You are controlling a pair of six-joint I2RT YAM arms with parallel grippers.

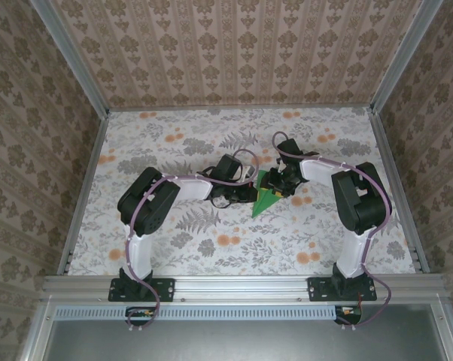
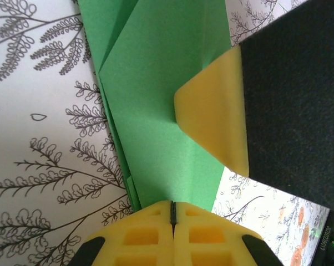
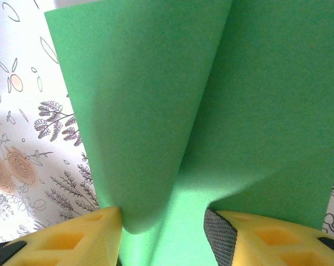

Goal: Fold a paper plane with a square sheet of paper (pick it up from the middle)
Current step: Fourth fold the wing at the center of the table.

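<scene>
The work stood, by judgement, in the middle of the folding. The square sheet of paper [image 1: 267, 198] was not a flat square but a creased wedge with its point toward the near side. It lay near the centre of the flowered table [image 1: 174, 143], between the two grippers.

The left gripper [image 2: 172, 206] had its jaws closed together at the left edge of the sheet. Whether a layer of paper was nipped between them could not be told. The right gripper [image 3: 162, 221] had its jaws apart, and a raised flap of the green paper curved up between them. In the left wrist view one of its yellow fingers [image 2: 211, 119] rested on the sheet.

The next move probably called for laying this flap over along a straight line and pressing the crease flat, with the other arm holding the body down, since such thin paper could buckle or slide.

From above, the arms covered part of the sheet and the fingertips were too small to read. The right wrist view cut off the flap's edges, so it was not clear which fold this was.
</scene>
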